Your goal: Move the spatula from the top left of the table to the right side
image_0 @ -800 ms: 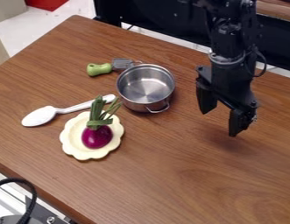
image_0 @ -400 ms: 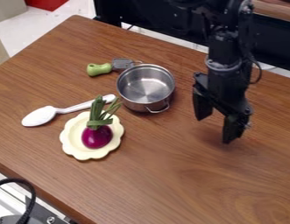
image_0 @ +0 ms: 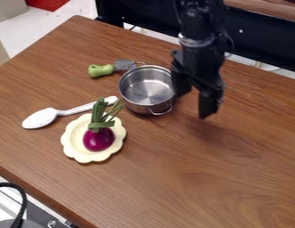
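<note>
The gripper [image_0: 193, 103] hangs open over the table at the right edge of the metal pot, with nothing between its fingers; its left finger overlaps the pot's rim in the view. To the upper left, behind the pot, the spatula [image_0: 123, 65] lies flat on the table. Its green handle [image_0: 100, 70] points left and its grey slotted head points right, close by the pot's back rim.
A metal pot [image_0: 148, 90] stands between the spatula and the gripper. In front of it, a purple onion [image_0: 99, 139] with green leaves sits on a cream scalloped plate [image_0: 74, 152]. A white spoon [image_0: 40, 118] lies left of the plate on the brown table [image_0: 233, 178].
From the right, the gripper has moved left to the pot's side, first dipping toward the front and then going back. The spatula, pot, spoon and plate have stayed in place.
</note>
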{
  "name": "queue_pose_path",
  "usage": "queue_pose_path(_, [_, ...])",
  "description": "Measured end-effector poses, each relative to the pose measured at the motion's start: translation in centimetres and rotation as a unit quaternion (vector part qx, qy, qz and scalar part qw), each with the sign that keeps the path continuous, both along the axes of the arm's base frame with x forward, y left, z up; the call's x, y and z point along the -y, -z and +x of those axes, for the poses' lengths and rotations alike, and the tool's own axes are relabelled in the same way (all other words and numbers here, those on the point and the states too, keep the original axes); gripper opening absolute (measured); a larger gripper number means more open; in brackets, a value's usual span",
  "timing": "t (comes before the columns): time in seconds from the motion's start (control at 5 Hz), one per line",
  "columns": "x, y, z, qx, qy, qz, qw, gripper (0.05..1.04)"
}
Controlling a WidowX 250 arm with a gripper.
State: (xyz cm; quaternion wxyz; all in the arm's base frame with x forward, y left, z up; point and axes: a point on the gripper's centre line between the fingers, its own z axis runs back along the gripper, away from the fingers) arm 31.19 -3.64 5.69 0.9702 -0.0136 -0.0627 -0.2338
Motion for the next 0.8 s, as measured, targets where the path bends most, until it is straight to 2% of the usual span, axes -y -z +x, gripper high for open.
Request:
queue_pose_path(0.2, [-3.3,-2.5,1.5,-0.001,0.029,-0.006,0.9996,1.000])
queue_pose_path(0.4, [-7.2,-2.9,3.0,-0.015,0.050,0.005,0.9986,1.000])
queue_pose_path(0.6, [-10.2,-3.4,4.0,0.009,0.084,0.012,0.9964,1.000])
queue_pose_path(0.8, [-12.4,-2.9,4.6,0.014,0.106,0.020,0.9941,1.000])
